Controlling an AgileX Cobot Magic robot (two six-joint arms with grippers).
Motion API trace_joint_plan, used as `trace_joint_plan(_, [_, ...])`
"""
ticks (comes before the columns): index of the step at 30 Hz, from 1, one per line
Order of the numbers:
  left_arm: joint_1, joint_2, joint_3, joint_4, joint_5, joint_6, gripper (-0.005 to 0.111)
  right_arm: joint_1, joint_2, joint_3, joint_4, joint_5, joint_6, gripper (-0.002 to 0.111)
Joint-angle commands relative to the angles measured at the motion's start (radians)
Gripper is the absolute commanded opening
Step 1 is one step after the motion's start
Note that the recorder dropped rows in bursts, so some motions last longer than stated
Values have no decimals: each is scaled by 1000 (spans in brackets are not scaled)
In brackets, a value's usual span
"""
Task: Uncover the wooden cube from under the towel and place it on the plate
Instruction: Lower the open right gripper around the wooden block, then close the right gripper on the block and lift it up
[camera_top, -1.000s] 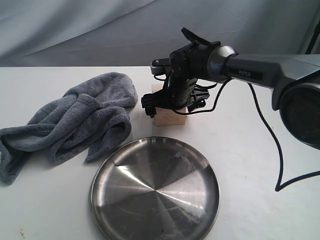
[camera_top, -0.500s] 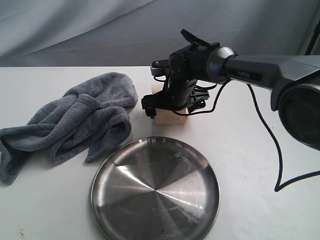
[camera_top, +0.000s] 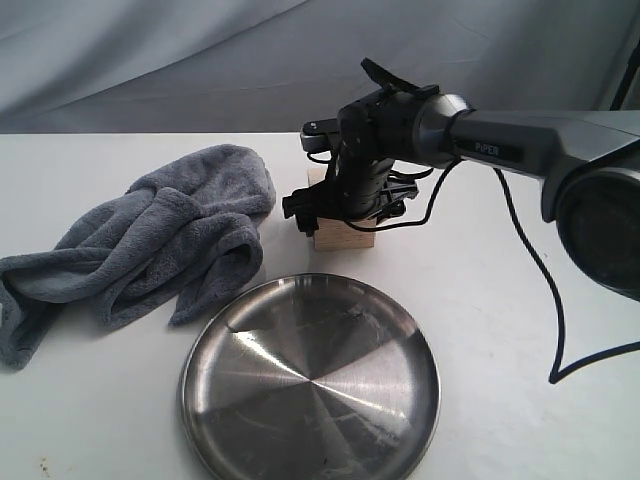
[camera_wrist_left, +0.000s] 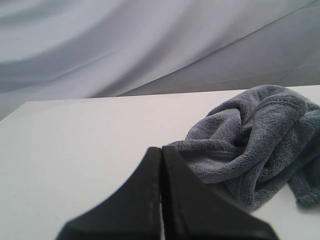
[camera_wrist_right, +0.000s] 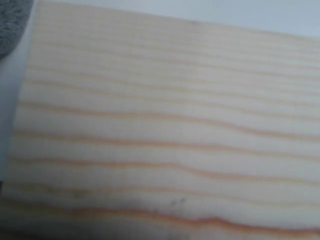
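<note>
White tabletop (camera_top: 520, 380) runs beneath a draped grey backdrop (camera_top: 150, 60). At the middle of the exterior view my right gripper (camera_top: 345, 207) pinches the wooden cube (camera_top: 343, 238), one finger against each side. The cube sits square, one flat face turned toward the lower edge of the frame, with no side visibly longer. Its grain lines run across the right wrist view, sloping slightly. It rests on the table. The plate (camera_top: 310, 385) lies just below it, apart from it. The towel (camera_top: 160, 240) is crumpled at the left, uncovering the cube. My left gripper (camera_wrist_left: 161, 197) is pressed together near the towel.
</note>
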Motion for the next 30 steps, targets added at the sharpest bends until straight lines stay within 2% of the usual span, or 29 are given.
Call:
trace_joint_plan(1, [3, -2, 5, 0, -10, 0, 0, -1, -1, 3, 0, 17, -1, 29])
trace_joint_plan(9, [3, -2, 5, 0, -10, 2, 0, -1, -5, -48, 0, 109, -34, 7])
trace_joint_plan(15, [3, -2, 5, 0, -10, -1, 0, -1, -7, -115, 0, 175, -107, 7])
trace_joint_plan(30, [3, -2, 5, 0, -10, 2, 0, 1, -115, -116, 1, 168, -236, 7])
